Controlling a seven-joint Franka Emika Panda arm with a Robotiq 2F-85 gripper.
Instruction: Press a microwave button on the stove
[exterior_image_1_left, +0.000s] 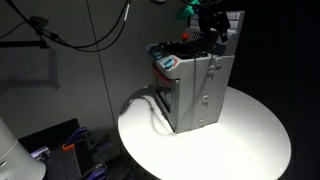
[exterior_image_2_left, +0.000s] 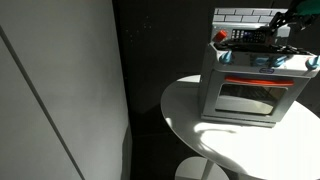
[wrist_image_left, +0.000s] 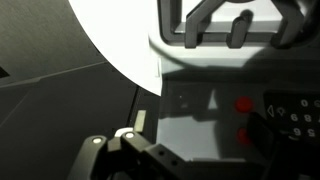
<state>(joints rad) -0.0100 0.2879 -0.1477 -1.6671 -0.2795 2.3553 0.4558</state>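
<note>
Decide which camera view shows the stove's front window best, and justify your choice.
An exterior view, where the stove faces the camera and its front window is plain to see. In an exterior view from the corner, the stove shows mostly grey side panels. The wrist view shows red buttons and a black keypad, but not the window.

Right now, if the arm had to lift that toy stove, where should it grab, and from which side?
Probably the upright tiled back of the stove, pinched across its top edge from above: it stands as a flat panel, while the boxy body looks too broad for the gripper.
</note>
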